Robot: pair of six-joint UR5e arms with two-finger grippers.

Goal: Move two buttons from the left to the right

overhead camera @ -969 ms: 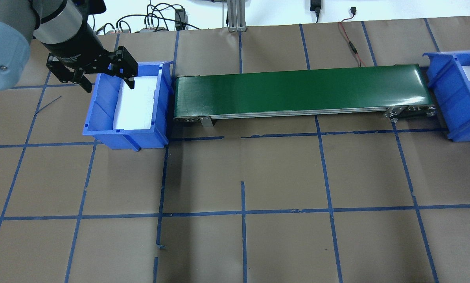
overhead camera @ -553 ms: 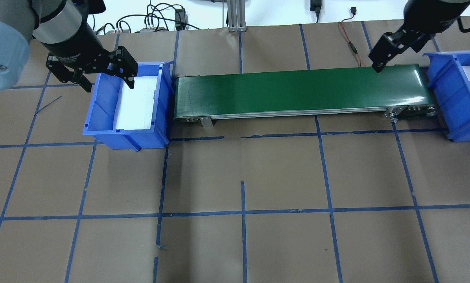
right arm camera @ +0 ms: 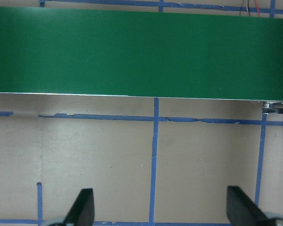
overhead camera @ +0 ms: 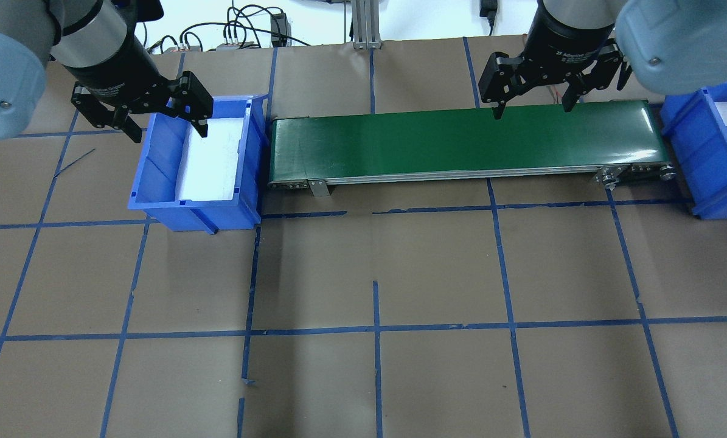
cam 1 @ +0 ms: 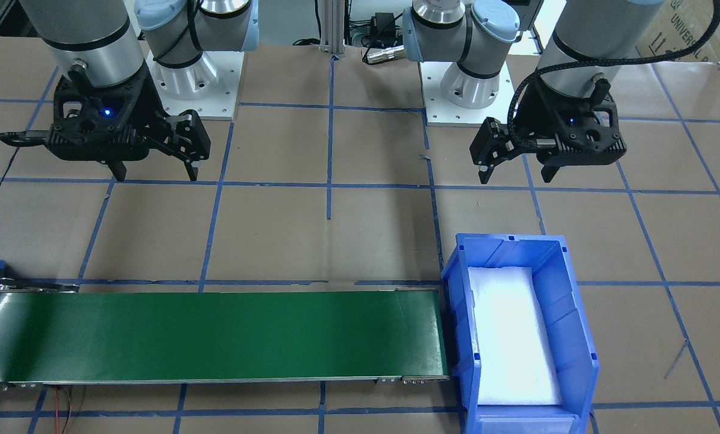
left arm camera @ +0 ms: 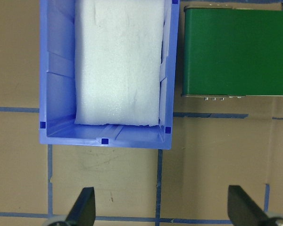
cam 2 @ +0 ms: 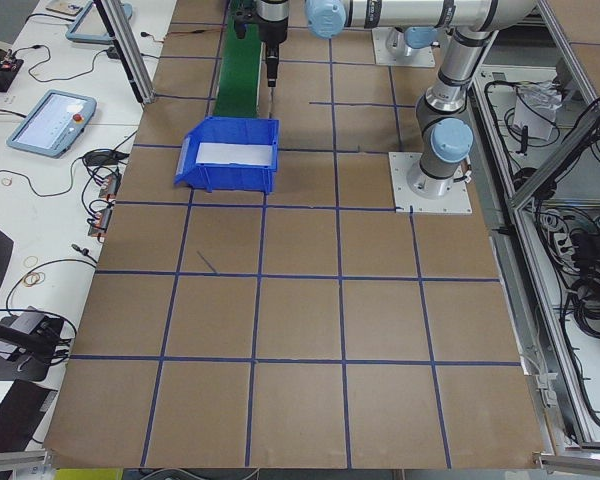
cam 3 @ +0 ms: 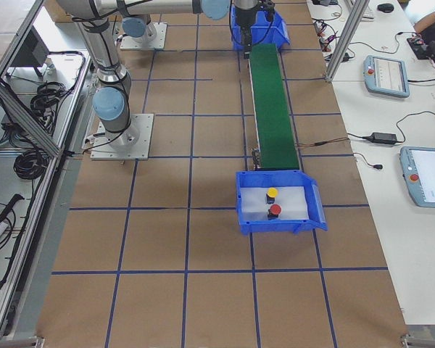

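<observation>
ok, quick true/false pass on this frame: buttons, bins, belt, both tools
1. The red-capped push-button and the yellow-capped push-button both sit in the right-hand blue plastic bin. True.
2. The green conveyor belt carries a button. False: the belt is bare.
3. The left tool is shut on a button. False: it is open and empty.
4. The right tool is open and holds nothing. True.
5. The left-hand blue plastic bin holds a button. False: only its white foam lining shows inside.
</observation>
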